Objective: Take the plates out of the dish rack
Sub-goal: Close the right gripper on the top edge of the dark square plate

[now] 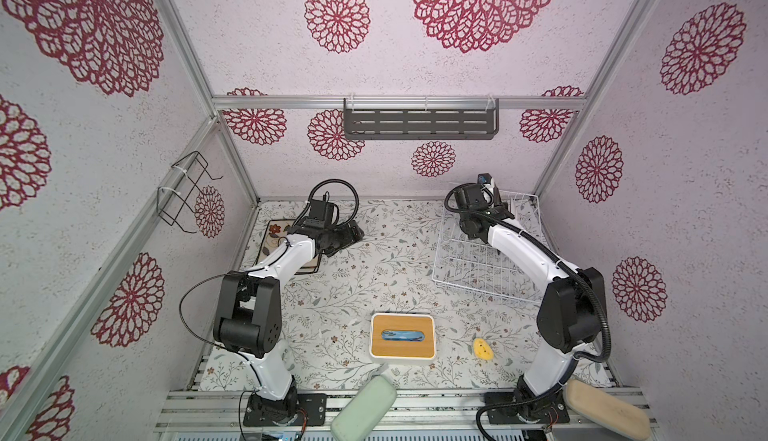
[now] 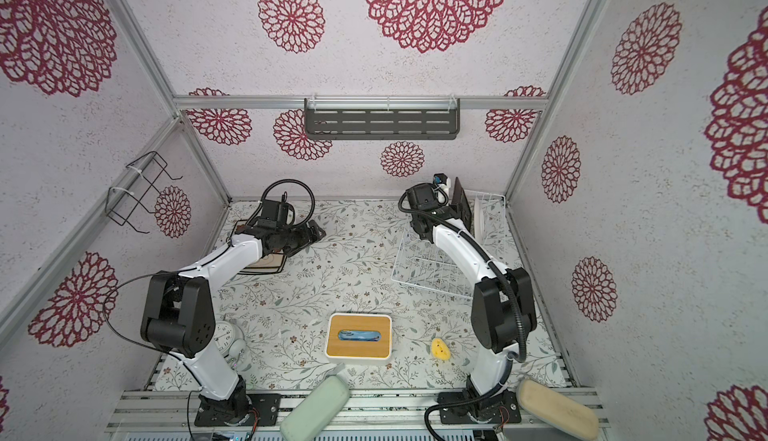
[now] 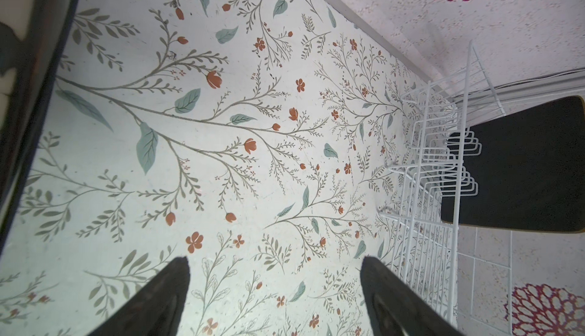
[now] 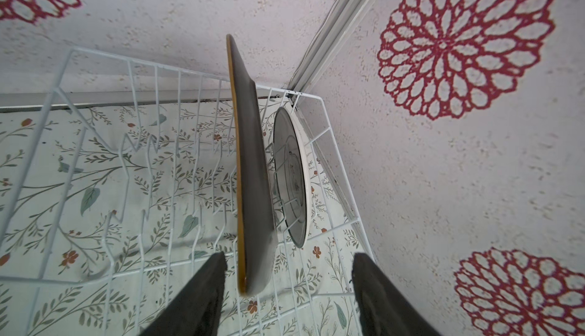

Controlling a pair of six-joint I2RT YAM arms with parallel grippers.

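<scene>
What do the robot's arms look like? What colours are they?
The left arm and right arm are white tubes with chunky black joints. A black ribbed hose runs along the right arm. The left gripper and right gripper each have two dark, pointed fingers.

Two plates upright in dish rack right rear, stacked plates left rear

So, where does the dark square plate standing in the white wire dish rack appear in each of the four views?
In a top view: dark square plate hidden behind the right arm, at the white wire dish rack's far end.
In a top view: plate upright at the rack's far end.
Left wrist: plate at the right edge, behind rack wires.
Right wrist: plate in the centre, edge-on.
Shared landmark: the rack.
</scene>
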